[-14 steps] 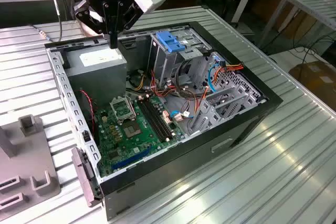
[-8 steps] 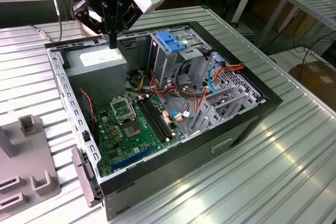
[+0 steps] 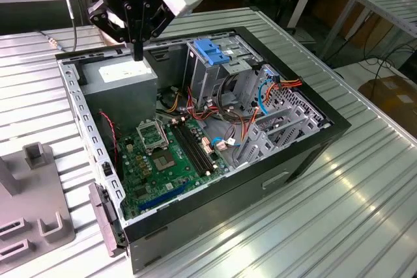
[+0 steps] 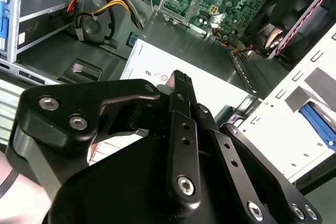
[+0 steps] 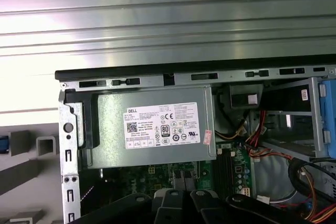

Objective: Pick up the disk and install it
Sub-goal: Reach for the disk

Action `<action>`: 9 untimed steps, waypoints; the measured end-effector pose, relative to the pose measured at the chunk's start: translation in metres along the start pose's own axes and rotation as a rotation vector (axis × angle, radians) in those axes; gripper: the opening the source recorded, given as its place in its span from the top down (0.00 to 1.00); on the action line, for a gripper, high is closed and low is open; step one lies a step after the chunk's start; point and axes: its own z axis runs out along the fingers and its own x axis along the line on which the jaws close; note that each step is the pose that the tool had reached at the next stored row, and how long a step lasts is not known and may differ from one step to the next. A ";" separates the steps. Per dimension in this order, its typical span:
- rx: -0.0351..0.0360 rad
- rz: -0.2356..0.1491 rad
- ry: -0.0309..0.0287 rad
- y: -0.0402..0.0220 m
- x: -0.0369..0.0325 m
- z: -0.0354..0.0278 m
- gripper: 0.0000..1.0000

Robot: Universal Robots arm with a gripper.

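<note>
claw (image 3: 138, 51): closed, fingertips together, nothing gripped. It hangs fingers-down over the open PC case (image 3: 326, 128), at the case corner on the exterior view's left.
under claw: grey power supply (image 3: 120, 83) with a white label, right below the fingertips. Can't tell if they touch it.
disk (image 4: 318, 121): outside the case and well apart from the claw, on the far side of the perforated chassis wall (image 4: 294, 77).
disk look: in the second wrist view only a bright blue side rail shows, a straight strip cut off at the frame edge. The dark-grey body isn't readable. In the first wrist view the disk (image 5: 3, 144) is a small blue sliver just beside the grey fixture (image 5: 21, 174).
fixture: grey slotted block (image 3: 32, 213) on the ribbed metal table (image 3: 365, 213). It sits beside the case, off to the exterior view's left of the claw and nearer the camera.
drive cage: metal bay with a broad blue latch piece (image 3: 212, 50) on top. It is inside the case, near the claw toward the exterior view's right.
motherboard (image 3: 163, 154): green board on the case floor, past the power supply from the claw.
cables (image 3: 280, 89): red, orange and blue bundle on the far side of the drive cage, well apart from the claw.
</note>
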 end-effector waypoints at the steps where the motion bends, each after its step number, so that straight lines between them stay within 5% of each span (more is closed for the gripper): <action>1: 0.0000 0.000 0.0000 0.0000 0.0002 0.0000 0.90; 9: 0.0000 0.000 0.0000 -0.0002 0.0033 -0.0001 0.90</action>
